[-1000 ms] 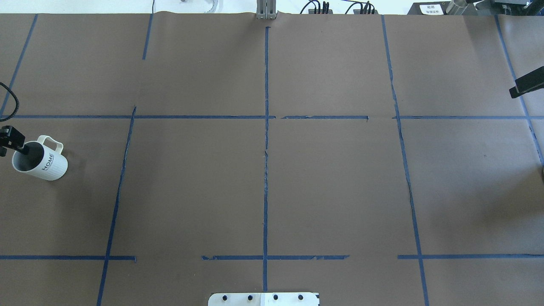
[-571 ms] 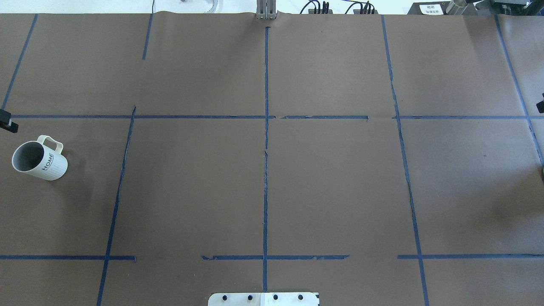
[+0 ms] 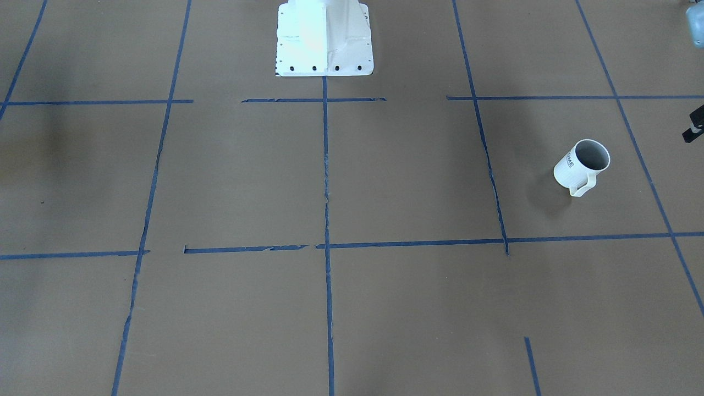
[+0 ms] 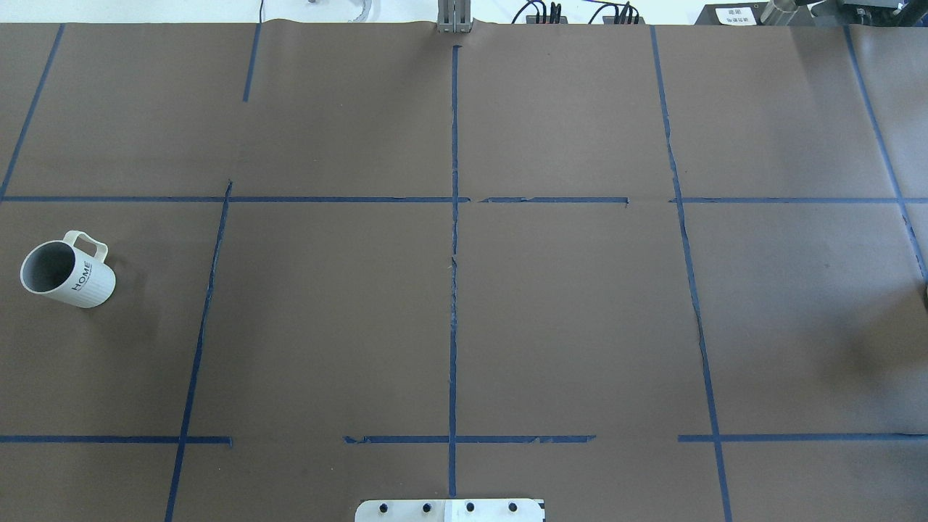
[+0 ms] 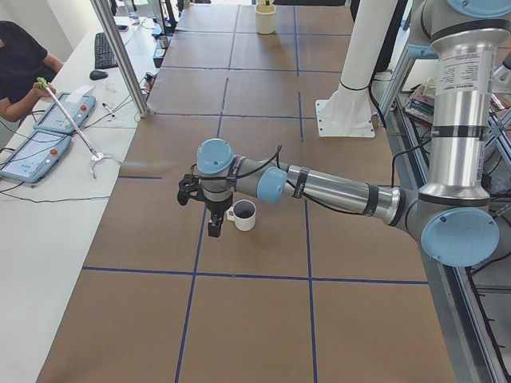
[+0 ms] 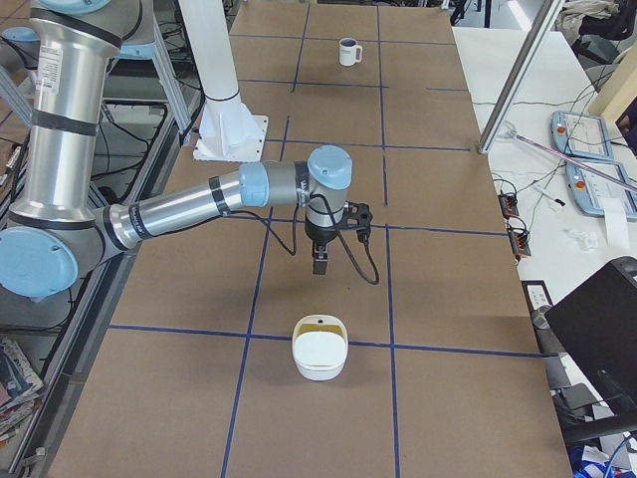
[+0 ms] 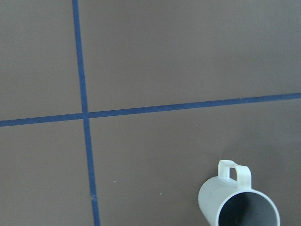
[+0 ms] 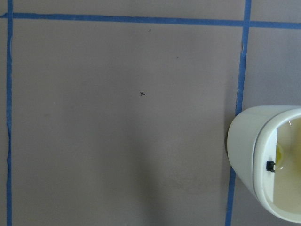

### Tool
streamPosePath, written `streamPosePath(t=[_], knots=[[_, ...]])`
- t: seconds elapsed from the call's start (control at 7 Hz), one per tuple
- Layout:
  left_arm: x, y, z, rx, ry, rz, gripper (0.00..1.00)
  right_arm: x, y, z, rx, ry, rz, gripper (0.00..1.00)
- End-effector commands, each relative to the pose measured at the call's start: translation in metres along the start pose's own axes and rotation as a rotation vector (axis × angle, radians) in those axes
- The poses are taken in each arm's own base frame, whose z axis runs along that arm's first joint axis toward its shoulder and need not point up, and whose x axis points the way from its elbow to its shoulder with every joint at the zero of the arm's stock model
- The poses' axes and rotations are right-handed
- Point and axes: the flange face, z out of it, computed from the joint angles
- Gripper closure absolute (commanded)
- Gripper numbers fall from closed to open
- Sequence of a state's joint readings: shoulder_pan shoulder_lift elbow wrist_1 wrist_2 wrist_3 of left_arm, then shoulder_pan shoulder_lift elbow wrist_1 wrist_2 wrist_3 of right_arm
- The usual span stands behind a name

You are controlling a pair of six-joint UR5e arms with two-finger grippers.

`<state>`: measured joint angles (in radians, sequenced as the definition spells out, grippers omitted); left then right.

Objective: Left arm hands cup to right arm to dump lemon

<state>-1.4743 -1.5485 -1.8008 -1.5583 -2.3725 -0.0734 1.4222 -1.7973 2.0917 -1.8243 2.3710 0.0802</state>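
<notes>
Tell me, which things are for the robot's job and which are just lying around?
For the job: cup, left arm, right arm, probably the white bowl.
Just lying around: keyboard, control tablets, blue tape lines.

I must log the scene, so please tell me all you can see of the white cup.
The cup is a white mug, ceramic by its look, with a ribbed wall, dark HOME lettering, a squarish loop handle and a grey inside that looks empty. It stands upright on the brown table, near the robot's left end. Only the table touches it; nothing grips it.
</notes>
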Motion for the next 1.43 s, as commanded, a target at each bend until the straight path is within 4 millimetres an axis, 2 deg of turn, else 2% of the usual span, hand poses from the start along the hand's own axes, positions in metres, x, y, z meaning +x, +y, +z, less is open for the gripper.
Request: streamPosePath(t=[0.0,0.14,0.29,0.43,0.57,0.71,1.0,1.29], knots=[[-0.029,0.013,-0.009,-0.074,-0.003,-0.012,0.0,0.053,0.018,0.018,-0.031,-0.024,0.009,0.0],[-0.029,0.013,-0.013,-0.107,0.001,-0.036,0.0,0.057,0.02,0.021,-0.02,-0.018,-0.002,0.0],[-0.021,-0.002,-0.022,-0.134,0.001,-0.063,0.0,0.066,0.033,0.03,-0.006,-0.017,-0.015,0.0],[-0.028,-0.006,-0.023,-0.138,0.003,-0.028,0.0,0.071,0.041,0.035,0.006,-0.015,-0.023,0.0],[-0.043,-0.005,-0.027,-0.133,0.006,-0.025,0.0,0.074,0.042,0.038,0.001,-0.017,-0.018,0.0],[-0.046,-0.003,-0.028,-0.126,0.017,-0.029,0.0,0.075,0.041,0.039,0.002,-0.017,-0.018,0.0],[-0.053,0.017,-0.018,-0.137,0.064,-0.064,0.0,0.075,0.041,0.04,0.001,-0.017,-0.02,0.0],[-0.054,0.016,-0.014,-0.145,0.064,-0.116,0.0,0.074,0.039,0.039,0.004,-0.017,-0.022,0.0]])
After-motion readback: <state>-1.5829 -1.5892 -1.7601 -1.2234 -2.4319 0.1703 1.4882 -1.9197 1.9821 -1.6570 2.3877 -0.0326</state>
